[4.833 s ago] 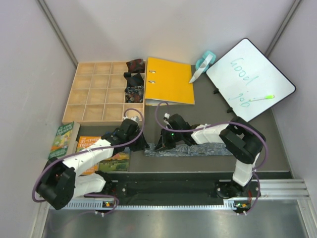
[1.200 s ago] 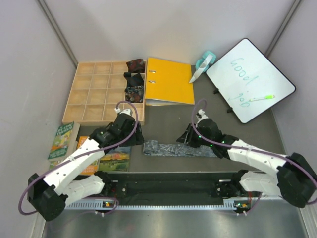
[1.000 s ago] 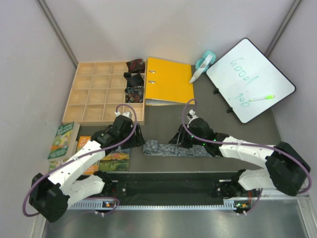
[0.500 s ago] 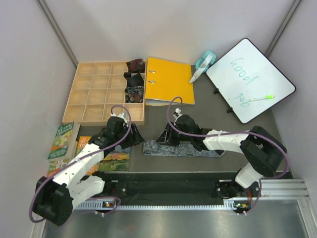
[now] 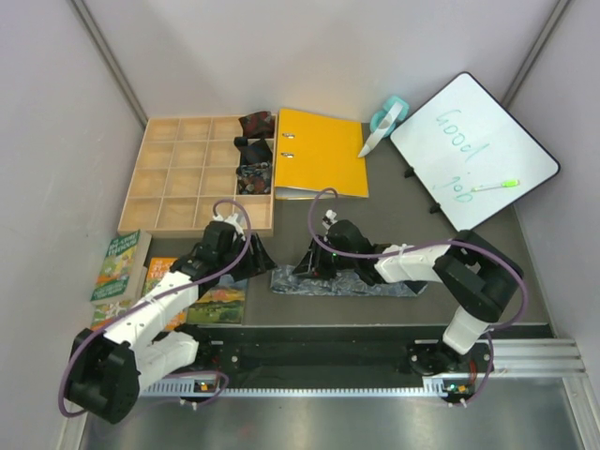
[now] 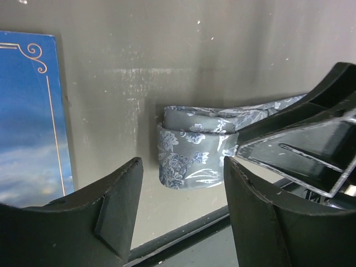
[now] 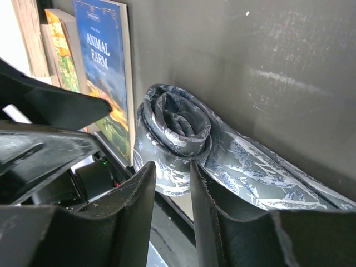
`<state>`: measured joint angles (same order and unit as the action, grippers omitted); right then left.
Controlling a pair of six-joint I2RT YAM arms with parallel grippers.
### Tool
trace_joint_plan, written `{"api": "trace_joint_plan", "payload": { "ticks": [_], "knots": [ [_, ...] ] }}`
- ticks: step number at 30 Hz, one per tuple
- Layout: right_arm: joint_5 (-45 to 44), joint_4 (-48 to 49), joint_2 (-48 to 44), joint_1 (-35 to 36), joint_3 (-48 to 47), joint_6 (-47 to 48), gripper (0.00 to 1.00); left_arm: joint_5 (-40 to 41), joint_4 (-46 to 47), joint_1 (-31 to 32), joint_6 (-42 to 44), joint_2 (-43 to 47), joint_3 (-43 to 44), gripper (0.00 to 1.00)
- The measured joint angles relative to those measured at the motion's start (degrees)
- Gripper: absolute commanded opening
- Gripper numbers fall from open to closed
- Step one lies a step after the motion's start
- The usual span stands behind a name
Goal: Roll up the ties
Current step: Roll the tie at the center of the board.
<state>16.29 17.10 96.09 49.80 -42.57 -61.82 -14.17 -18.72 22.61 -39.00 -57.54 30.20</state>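
Rolling tie: one grey-blue tie [image 5: 352, 281] lies on the near tabletop [image 5: 394, 225], and its left end is wound into a coil [image 6: 194, 158] while the rest trails off flat to the right.
Coil close-up: the right wrist view looks down its open end, several turns of patterned fabric with a hollow in the middle.
Left end effector [image 5: 262, 262]: released, with its two fingers standing wide. The coil sits just ahead of the tips, and no contact shows in its own view.
Right end effector [image 5: 300, 269]: two fingers parted by only a narrow slot, and the tie's fabric is seen in that slot. The tips are right at the coil. Whether they press the fabric, I can't tell.
Arms: two, and they meet at the tie's left end, one from each side.
Finished rolls: three, dark red [image 5: 255, 123], black [image 5: 251, 148] and speckled [image 5: 253, 178], one to a compartment.
Tray [image 5: 137, 178]: one wooden grid, four by four. The rolls fill the top three cells of its right column.
Books: four at near left. The green one [image 5: 117, 265] lies furthest out, an orange one [image 5: 164, 274] is next, and Animal Farm [image 7: 105, 61] lies just beside the coil.
Binder [image 5: 319, 152]: one, yellow, touching the tray's right side.
Whiteboard [image 5: 473, 150]: one at far right, with one green marker [image 5: 495, 186] lying on it.
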Motion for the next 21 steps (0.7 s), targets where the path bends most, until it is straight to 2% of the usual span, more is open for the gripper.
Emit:
{"api": "trace_joint_plan", "payload": {
  "ticks": [10, 21],
  "knots": [
    [-0.2, 0.9, 1.7, 0.0, 0.0, 0.2, 0.24, -2.8, 2.5, 0.0, 0.2, -4.7, -1.9, 0.63],
    [-0.7, 1.0, 3.8, 0.0, 0.0, 1.0, 0.22, -5.7, 7.5, 0.0, 0.5, -8.7, -3.2, 0.58]
  ]
}}
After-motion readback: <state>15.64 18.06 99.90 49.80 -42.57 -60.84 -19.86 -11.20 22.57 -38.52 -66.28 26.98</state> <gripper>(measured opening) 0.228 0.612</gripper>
